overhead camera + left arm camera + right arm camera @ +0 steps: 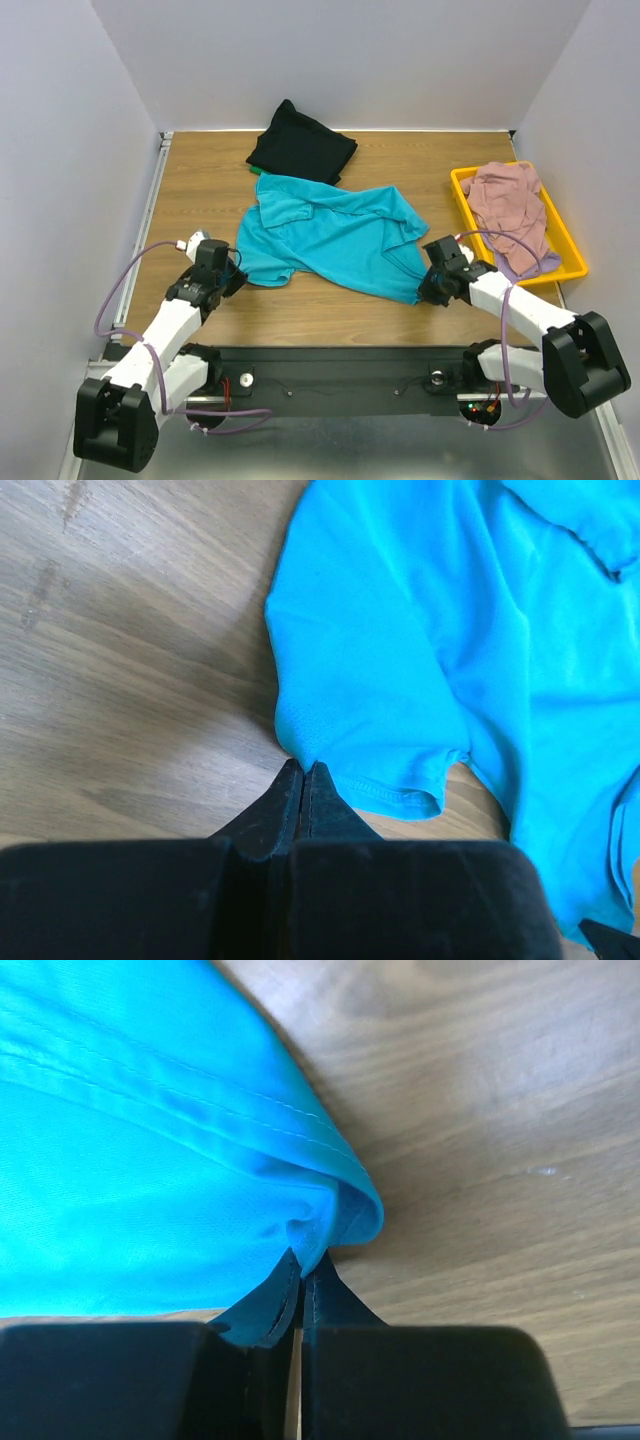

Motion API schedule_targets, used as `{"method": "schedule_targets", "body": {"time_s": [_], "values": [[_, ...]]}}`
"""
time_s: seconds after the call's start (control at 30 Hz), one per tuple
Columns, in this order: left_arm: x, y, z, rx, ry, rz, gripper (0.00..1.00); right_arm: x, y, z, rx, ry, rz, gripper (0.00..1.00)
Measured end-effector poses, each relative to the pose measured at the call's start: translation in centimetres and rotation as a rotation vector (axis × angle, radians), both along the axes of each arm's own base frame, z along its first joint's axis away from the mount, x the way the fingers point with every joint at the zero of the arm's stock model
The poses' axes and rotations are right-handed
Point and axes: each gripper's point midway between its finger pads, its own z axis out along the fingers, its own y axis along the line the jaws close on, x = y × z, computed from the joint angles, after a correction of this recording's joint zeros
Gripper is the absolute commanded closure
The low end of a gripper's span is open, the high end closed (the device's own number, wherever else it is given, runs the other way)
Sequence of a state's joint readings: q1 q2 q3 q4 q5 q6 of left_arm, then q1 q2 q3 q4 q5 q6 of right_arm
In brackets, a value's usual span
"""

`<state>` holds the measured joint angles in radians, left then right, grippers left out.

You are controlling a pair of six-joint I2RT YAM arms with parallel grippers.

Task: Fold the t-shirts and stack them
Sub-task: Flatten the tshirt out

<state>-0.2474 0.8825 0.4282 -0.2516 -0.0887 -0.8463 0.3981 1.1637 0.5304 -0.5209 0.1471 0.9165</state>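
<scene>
A teal t-shirt [330, 235] lies crumpled and spread across the middle of the table. My left gripper [238, 272] is shut on its left edge by the sleeve; the left wrist view shows the closed tips [303, 765] pinching the fabric [400, 660]. My right gripper [425, 285] is shut on the shirt's right lower corner; the right wrist view shows the hem [130, 1180] bunched into the tips [305, 1258]. A folded black t-shirt [300, 148] lies at the back with a green edge [252, 170] under it. A dusty pink t-shirt [510, 205] lies heaped in the tray.
A yellow plastic tray [570, 250] stands at the right edge, with a bit of pale lavender cloth [545, 262] at its near end. Bare wooden tabletop [200, 190] shows left of the teal shirt. Grey walls close in the sides and back.
</scene>
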Motion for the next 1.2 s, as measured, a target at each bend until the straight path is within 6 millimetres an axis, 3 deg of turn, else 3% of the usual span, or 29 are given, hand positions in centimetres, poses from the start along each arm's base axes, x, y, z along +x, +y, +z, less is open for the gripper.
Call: {"method": "schedule_targets", "body": {"time_s": [0.13,0.23,0.33,0.4,0.6,0.63,0.87,1.03,1.2], "values": [[0.7,-0.1,2.3,-0.009,-0.054,0.004,1.0,0.9,0.0,1.5,-0.008,-0.067,0.035,1.0],[1.7,-0.1,6.1,-0.021,-0.139,0.009,1.0,2.8,0.6,5.5,0.017,-0.197,0.059,1.0],[2.8,-0.2,12.4,-0.05,-0.295,0.018,1.0,5.1,1.1,11.2,0.043,-0.357,0.071,1.0],[3.2,0.0,17.0,-0.068,-0.407,0.029,1.0,6.4,1.1,16.2,0.059,-0.492,0.072,1.0],[1.8,1.1,29.2,-0.11,-0.696,0.058,1.0,6.9,-0.1,27.4,0.063,-0.754,0.051,1.0],[1.5,1.2,30.5,-0.113,-0.725,0.059,1.0,6.8,-0.3,29.2,0.066,-0.793,0.047,1.0],[-3.6,2.7,43.1,-0.146,-1.024,0.06,1.0,3.4,-1.6,40.5,0.12,-1.041,0.066,1.0],[-8.7,3.6,49.9,-0.163,-1.206,0.032,1.0,0.3,-1.5,46.7,0.182,-1.177,0.13,0.99],[-14.7,4.3,55.8,-0.176,-1.386,-0.015,1.0,-4.0,-1.2,52.7,0.267,-1.326,0.227,0.99]]}}
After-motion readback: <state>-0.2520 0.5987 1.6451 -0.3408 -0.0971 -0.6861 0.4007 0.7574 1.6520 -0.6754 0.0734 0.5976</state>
